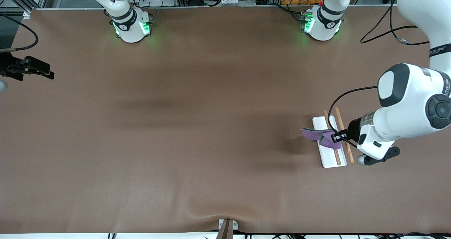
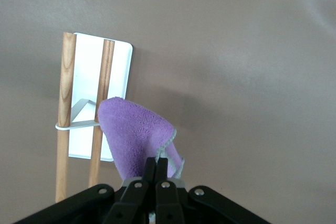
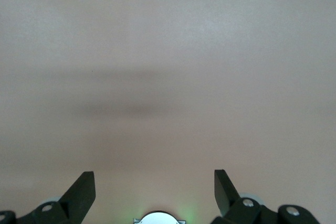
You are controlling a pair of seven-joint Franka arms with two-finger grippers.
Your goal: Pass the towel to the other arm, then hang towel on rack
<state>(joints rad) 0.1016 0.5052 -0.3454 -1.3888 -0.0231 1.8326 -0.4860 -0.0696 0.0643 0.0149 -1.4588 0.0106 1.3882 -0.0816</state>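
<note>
Right gripper [image 1: 49, 73] sits at the right arm's end of the table, waiting, fingers [image 3: 81, 195] spread wide with only bare brown table [image 1: 197, 126] beneath them in its wrist view. Nothing else across the middle of the table. Toward the left arm's end, the rack [image 1: 326, 154]: white base plate, two thin wooden rods running its length, thin white crosspiece. The towel [image 1: 322, 136], purple, hangs bunched from the left gripper [image 1: 335, 137], which is over the rack with its fingers pinched tight together on one edge of the cloth; the free end trails off past the base plate toward the middle of the table. In the left wrist view the towel [image 2: 135, 135] bulges forward in a folded lobe across one rod [image 2: 101, 114], near the crosspiece [image 2: 79, 124]; whether it rests on that rod cannot be told. Handover looks done; hanging under way. Risks, as judged: the cloth is bunched, not spread, so on release its weight may sit on one side and slide it off the rods. Dragging it could also snag the crosspiece and shift or tip the light rack.
</note>
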